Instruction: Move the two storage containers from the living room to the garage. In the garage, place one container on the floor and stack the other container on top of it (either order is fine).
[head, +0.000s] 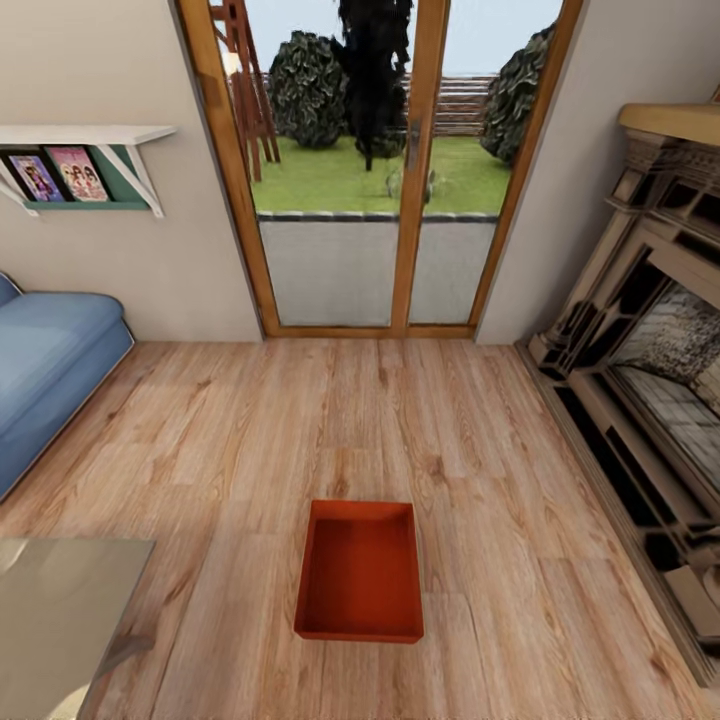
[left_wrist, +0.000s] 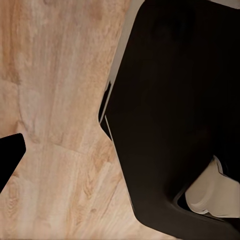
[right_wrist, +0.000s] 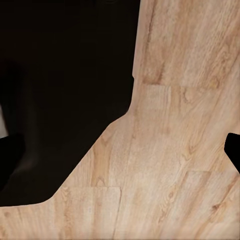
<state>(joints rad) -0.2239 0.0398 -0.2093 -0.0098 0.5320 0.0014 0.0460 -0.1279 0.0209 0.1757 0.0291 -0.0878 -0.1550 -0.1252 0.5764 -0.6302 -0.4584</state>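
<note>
Glass-topped table corner (head: 60, 600) sits nearest the head cam, lower left. Just ahead, 1 orange-red storage container (head: 360, 572) lies empty on the light wood plank floor (head: 480, 440) of the living room, roughly centred, long axis toward the wood-framed glass doors (head: 385, 170). Blue sofa (head: 45, 370) at left, wall shelf (head: 85, 150) w/ books above it, carved fireplace (head: 650, 380) at right. Wrist cams look down past the robot's dark base (left_wrist: 170, 115) onto planks; a black fingertip (left_wrist: 9, 155) edges the left wrist view, another fingertip (right_wrist: 233, 150) the right wrist view. Jaw width: cannot tell for either gripper; nothing seen held. Progress, judged: early stage. This container is not yet picked up; carry to garage and stacking of 2 remain.
</note>
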